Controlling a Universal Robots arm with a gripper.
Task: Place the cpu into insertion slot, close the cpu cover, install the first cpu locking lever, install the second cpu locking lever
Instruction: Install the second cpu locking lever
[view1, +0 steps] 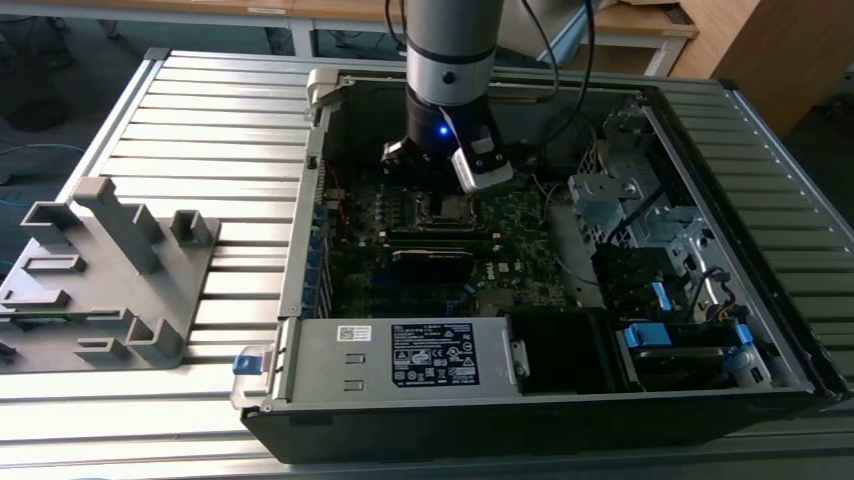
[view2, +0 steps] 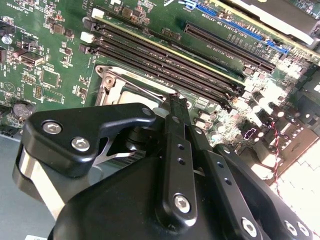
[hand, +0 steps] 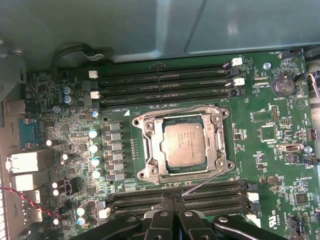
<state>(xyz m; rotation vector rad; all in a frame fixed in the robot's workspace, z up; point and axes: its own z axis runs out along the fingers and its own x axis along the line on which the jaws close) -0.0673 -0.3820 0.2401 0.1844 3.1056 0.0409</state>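
The cpu (hand: 184, 145), a dull silver square, lies in the insertion slot (hand: 141, 172) on the green board. The cpu cover (hand: 151, 142), a silver frame with a square window, lies flat around it. One thin silver locking lever (hand: 202, 183) sticks out slantwise from the slot's side nearest my fingers. Another wire lever (hand: 175, 108) runs along the opposite side. My gripper (hand: 173, 202) hangs just beside the slot over the memory slots, its black fingers together, tips close to the slanted lever's end. In the exterior view the gripper (view1: 434, 182) stands low inside the case above the slot (view1: 447, 208).
Long black memory slots (hand: 165, 82) flank the socket on two sides. Capacitors (hand: 95, 147) stand in a row beside it. The open computer case (view1: 307, 100) walls in the board, with a power supply (view1: 400, 355) and drive bays (view1: 627, 200). A grey fixture (view1: 114, 270) sits on the slatted table.
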